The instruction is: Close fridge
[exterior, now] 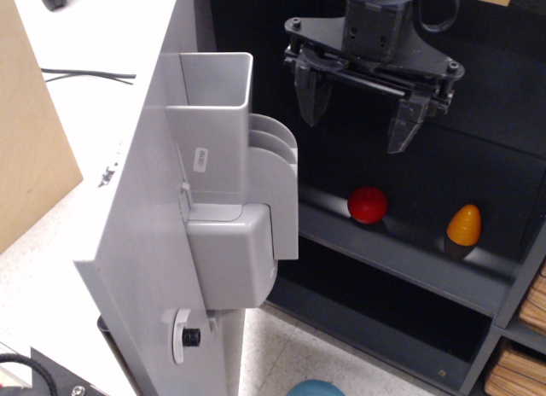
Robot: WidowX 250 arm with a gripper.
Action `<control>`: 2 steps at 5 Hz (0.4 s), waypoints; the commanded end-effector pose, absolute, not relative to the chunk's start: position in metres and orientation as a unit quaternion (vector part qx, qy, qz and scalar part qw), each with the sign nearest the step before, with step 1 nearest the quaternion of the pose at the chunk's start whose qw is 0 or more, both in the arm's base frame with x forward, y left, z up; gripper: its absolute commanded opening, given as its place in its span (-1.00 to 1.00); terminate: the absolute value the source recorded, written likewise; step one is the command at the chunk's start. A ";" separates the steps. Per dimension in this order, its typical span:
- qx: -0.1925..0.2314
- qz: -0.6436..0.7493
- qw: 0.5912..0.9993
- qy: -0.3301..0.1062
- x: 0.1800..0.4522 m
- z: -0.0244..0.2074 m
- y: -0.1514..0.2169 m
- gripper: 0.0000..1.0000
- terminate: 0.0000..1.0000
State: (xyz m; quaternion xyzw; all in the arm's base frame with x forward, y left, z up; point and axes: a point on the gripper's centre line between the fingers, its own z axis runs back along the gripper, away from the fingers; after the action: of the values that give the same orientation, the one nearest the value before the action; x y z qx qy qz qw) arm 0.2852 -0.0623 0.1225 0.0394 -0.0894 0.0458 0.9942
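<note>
The fridge (478,89) is a dark cabinet with black inner shelves, standing open. Its light grey door (149,234) swings out toward me at the left, seen edge-on, with grey inner bins (230,157) facing the cabinet. My gripper (358,123) hangs open and empty in front of the upper cabinet interior, right of the door bins and apart from them. A red ball (368,205) and an orange cone-shaped fruit (464,225) sit on a black shelf (401,255) below the gripper. The door handle is hidden.
A tan wooden board (30,157) stands at the far left on a white speckled surface (51,268). Black cables (85,73) lie behind it. A teal round object (314,388) shows at the bottom edge. Wooden slats (525,345) sit at the lower right.
</note>
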 end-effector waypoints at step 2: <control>0.019 0.043 0.992 -0.114 0.269 0.149 -0.061 1.00 -1.00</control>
State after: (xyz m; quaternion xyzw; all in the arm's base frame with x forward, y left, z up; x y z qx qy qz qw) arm 0.2641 -0.0617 0.1396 0.0200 -0.0902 0.0423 0.9948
